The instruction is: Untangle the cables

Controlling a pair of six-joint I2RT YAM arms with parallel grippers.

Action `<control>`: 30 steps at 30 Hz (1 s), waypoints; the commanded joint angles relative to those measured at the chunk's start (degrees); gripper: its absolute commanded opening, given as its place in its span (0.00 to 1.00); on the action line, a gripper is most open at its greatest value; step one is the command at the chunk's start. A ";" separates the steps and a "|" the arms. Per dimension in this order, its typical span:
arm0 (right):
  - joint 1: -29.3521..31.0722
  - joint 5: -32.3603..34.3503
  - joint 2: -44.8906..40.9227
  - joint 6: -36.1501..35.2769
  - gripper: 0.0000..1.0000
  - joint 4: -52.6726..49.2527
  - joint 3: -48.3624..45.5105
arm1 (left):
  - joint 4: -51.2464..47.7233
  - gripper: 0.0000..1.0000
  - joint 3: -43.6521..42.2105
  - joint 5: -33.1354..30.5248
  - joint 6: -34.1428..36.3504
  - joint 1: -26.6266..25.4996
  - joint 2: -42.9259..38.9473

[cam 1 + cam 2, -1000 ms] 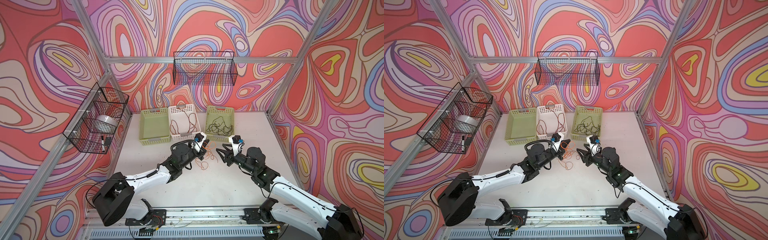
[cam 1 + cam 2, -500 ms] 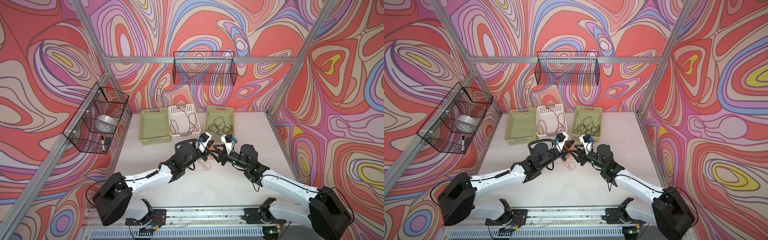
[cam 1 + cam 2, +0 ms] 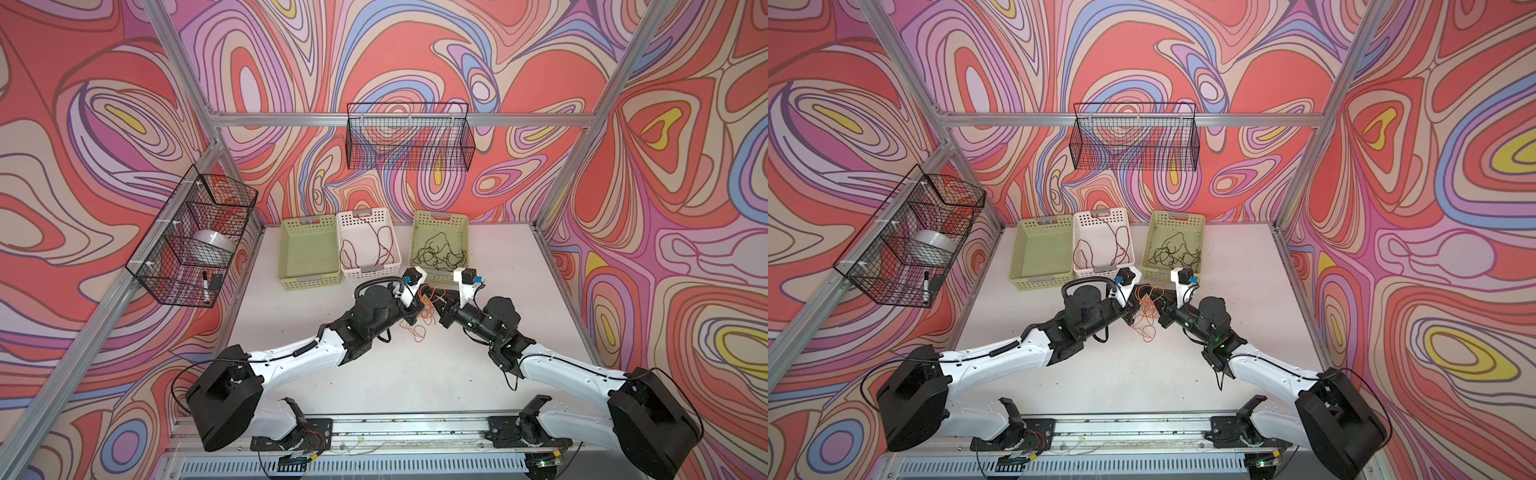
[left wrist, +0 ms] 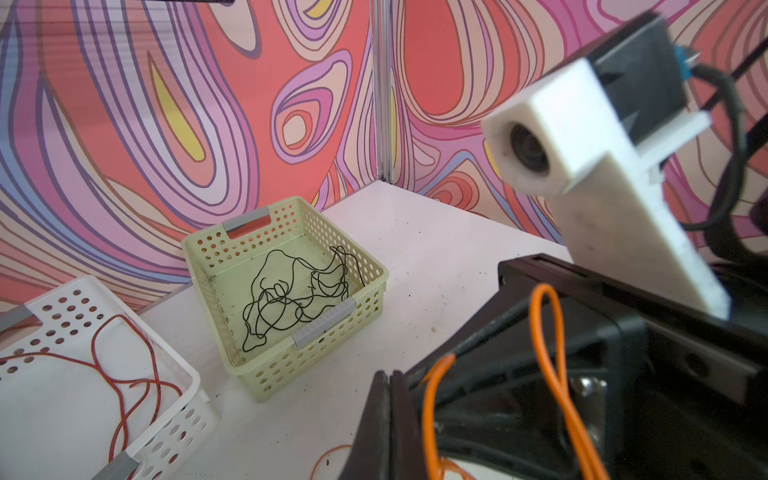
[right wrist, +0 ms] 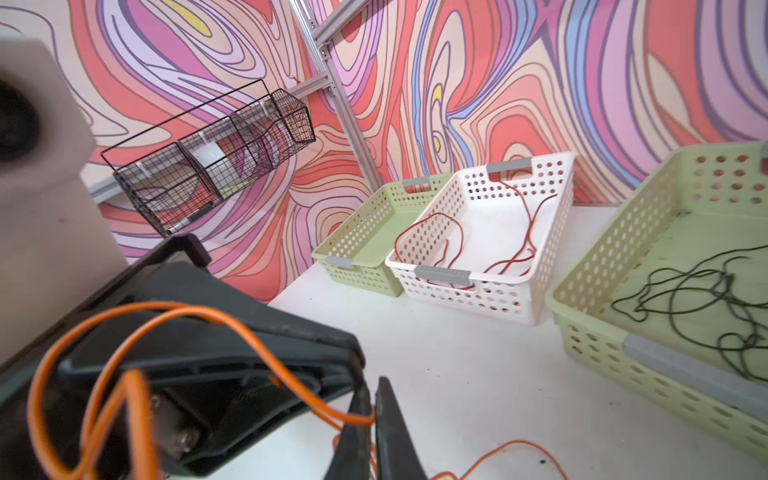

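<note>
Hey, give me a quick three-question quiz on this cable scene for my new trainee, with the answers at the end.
1. True or false: the reddish-brown cable lies in the white basket.
2. Which cable is the right hand pinching? A) black B) orange C) reddish-brown
3. Fill in: the black cable lies in a ___ basket.
Key: 1 true; 2 B, the orange cable; 3 green, the green basket set apart from the white one.
</note>
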 commanded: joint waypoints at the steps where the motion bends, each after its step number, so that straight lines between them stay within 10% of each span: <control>1: 0.27 6.18 -2.12 0.17 0.00 -1.66 -0.26 | -2.71 0.00 1.53 -0.91 1.49 -0.21 -2.46; 17: 0.06 33.31 -12.02 -3.91 0.00 -29.28 1.75 | -16.78 0.00 3.45 -10.78 10.97 1.50 -10.41; 30: -6.29 35.69 -15.48 -5.40 0.00 -40.96 6.32 | -20.85 0.00 -3.71 -12.28 6.60 8.49 -17.62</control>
